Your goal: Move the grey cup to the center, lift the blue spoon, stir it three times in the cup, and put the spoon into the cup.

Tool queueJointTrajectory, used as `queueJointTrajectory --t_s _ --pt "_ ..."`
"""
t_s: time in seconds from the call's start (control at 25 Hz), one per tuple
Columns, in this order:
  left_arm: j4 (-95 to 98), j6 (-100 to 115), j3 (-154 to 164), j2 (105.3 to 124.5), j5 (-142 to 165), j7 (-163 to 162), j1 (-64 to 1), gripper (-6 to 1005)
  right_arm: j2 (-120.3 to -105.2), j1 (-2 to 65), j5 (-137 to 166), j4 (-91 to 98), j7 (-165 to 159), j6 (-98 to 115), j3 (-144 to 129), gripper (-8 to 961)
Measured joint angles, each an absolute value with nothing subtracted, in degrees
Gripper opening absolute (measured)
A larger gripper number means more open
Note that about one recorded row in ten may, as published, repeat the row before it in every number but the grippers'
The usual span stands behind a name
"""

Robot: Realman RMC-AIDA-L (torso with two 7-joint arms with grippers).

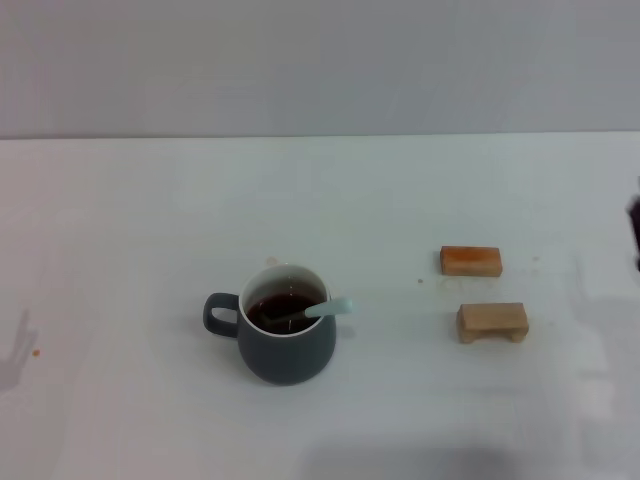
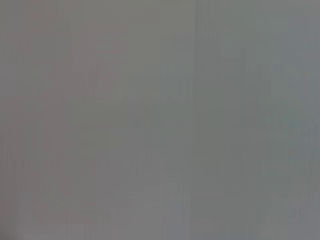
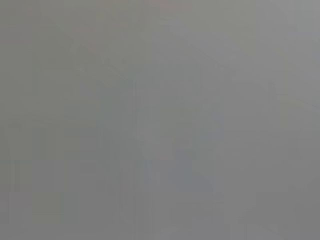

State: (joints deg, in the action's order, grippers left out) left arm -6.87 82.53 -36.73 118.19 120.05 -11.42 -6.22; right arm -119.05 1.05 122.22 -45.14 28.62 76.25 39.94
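Observation:
The grey cup point(image 1: 285, 337) stands upright on the white table point(image 1: 150, 230), a little left of the middle and near the front. Its loop handle points left and it holds dark brown liquid. The blue spoon point(image 1: 318, 310) rests inside the cup, its metal bowl in the liquid and its pale blue handle leaning over the right rim. Only a dark sliver of my right gripper point(image 1: 635, 235) shows at the far right edge, well away from the cup. My left gripper is out of view. Both wrist views show only a plain grey surface.
Two wooden blocks lie to the right of the cup: an orange-brown one point(image 1: 470, 261) and a pale bridge-shaped one point(image 1: 492, 322) in front of it. A faint shadow falls on the table's left edge point(image 1: 15, 350).

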Motion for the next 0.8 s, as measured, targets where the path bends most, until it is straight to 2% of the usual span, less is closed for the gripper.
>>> queueJointTrajectory --t_s 0.36,0.8 --pt "-6.2 82.5 -36.8 118.12 120.1 -11.3 -7.1 855 -118.96 -3.0 121.8 -41.2 23.3 78.7 39.9 651" --pt "-5.1 81.7 -37.1 118.12 120.1 -10.4 -8.6 855 -118.35 -3.2 119.0 -36.6 15.9 75.0 41.7 651"
